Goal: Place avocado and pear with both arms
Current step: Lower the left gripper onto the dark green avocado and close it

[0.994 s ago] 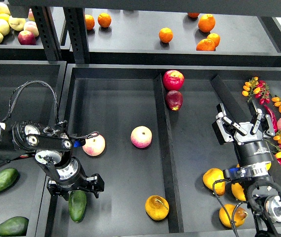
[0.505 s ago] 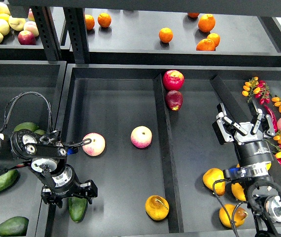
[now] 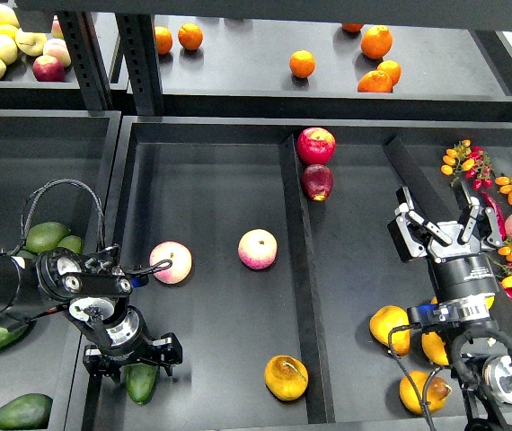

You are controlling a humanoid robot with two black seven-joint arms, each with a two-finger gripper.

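The dark green avocado [image 3: 142,384] lies at the front left corner of the middle tray [image 3: 211,180]. My left gripper [image 3: 131,356] hangs right over its upper end, with the jaws spread to either side of it; the fruit rests on the tray floor. The yellow-orange pear [image 3: 286,377] with a brown patch lies at the front of the same tray, near the divider. My right gripper [image 3: 443,224] is open and empty above the right tray, well away from the pear.
Two pink-cream fruits [image 3: 171,261] [image 3: 257,249] lie mid-tray. Red apples [image 3: 316,145] sit by the divider. More avocados [image 3: 46,237] [image 3: 22,411] are in the left tray, more pears [image 3: 388,325] under my right arm. Chillies and small tomatoes [image 3: 507,193] lie at right, oranges [image 3: 302,63] on the shelf.
My left arm has moved down, so its gripper covers more of the avocado. The avocado has stayed put. The right arm has not moved.
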